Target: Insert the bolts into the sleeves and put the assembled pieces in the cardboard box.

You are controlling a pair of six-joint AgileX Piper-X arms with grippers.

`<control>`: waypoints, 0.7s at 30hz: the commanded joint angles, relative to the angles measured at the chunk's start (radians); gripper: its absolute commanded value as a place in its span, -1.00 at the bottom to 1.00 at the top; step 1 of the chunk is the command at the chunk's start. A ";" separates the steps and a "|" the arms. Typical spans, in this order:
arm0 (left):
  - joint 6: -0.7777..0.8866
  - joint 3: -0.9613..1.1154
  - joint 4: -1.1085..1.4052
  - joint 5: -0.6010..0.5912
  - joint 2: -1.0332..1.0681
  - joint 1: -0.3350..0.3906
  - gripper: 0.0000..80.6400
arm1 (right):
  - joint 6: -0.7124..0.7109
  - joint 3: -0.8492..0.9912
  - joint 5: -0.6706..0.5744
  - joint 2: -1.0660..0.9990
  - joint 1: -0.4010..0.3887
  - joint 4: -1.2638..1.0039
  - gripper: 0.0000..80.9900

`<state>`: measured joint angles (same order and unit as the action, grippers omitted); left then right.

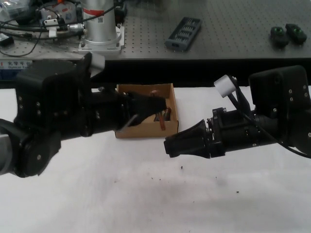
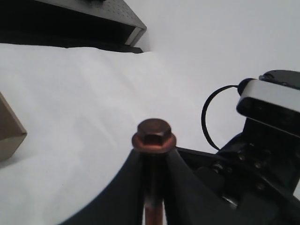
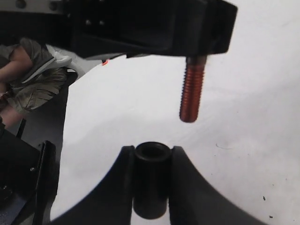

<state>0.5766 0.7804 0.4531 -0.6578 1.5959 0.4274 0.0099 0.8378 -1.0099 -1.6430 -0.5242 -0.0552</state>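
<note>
Pinching a copper-coloured bolt point(image 2: 153, 136) by the shank in the left gripper point(image 2: 153, 159), closed on it just under the hex head, threaded end hanging free. Clamping a black sleeve point(image 3: 151, 180) by its sides in the right gripper point(image 3: 151, 157), open bore turned toward the bolt.

From the right wrist view: bolt tip near the sleeve mouth but apart from it, and set off to one side of the bore rather than over it. Judged as the alignment step, with insertion not yet begun.

To do it well:
- Bring the tip over the centre of the bore first.
- Match the two axes, correcting what looks like a slight tilt of bolt against sleeve.
- Close the gap slowly along that shared line, and expect the threads to catch on the rim if pushed off-centre.
- Hold both grips firm to prevent slipping or swivelling on contact.

Farther out, on the white tabletop point(image 1: 146, 194): the open cardboard box point(image 1: 141, 132), close by the left gripper, with something reddish inside, too unclear to name. Destination for the joined piece, once seated.
</note>
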 commanded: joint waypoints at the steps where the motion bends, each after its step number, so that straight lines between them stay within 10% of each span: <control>1: 0.024 0.030 0.015 -0.120 0.000 -0.060 -0.98 | -0.056 0.002 -0.036 0.022 0.009 0.003 -0.91; 21: -0.028 0.068 0.017 -0.368 -0.050 -0.099 -0.98 | -0.326 0.002 -0.051 0.022 0.009 0.020 -0.91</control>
<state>0.5937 0.8332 0.4531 -1.0131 1.5595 0.3198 -0.2783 0.8378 -1.0738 -1.6430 -0.5208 -0.0353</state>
